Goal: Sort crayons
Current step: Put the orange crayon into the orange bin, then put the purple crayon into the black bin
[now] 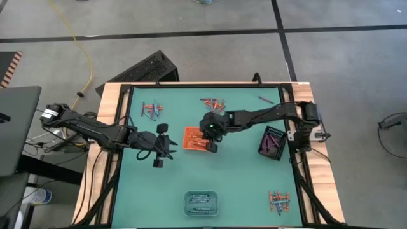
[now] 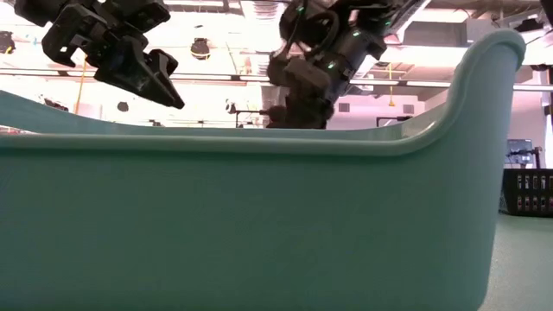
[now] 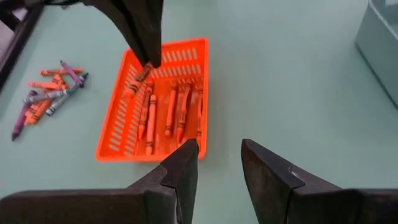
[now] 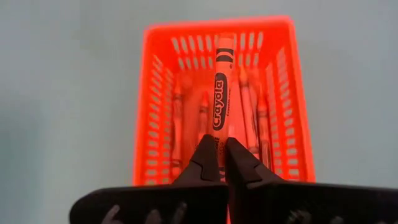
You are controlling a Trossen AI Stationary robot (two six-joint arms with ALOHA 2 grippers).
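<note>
An orange tray (image 1: 193, 135) with several orange crayons (image 3: 174, 112) lying in it sits mid-table. My right gripper (image 1: 212, 147) hangs over the tray, shut on one orange crayon (image 4: 220, 87). My left gripper (image 3: 219, 155) stands open with nothing between its fingers, left of the tray. Loose crayons lie in piles at the far left (image 1: 151, 109), far middle (image 1: 214, 102) and near right (image 1: 278, 202). My right gripper pinches the orange crayon near one end (image 4: 218, 142) between its two fingertips. The fingers slant down from above, and the crayon sticks out at an angle to them. Its free end (image 3: 140, 74) points out sideways over the tray, clear of it.
A black tray (image 1: 272, 141) with purple crayons sits at the right. A clear tray (image 1: 201, 202) stands at the near edge, and its wall (image 2: 259, 225) fills the low view. One crayon (image 1: 266, 99) lies alone at the far right.
</note>
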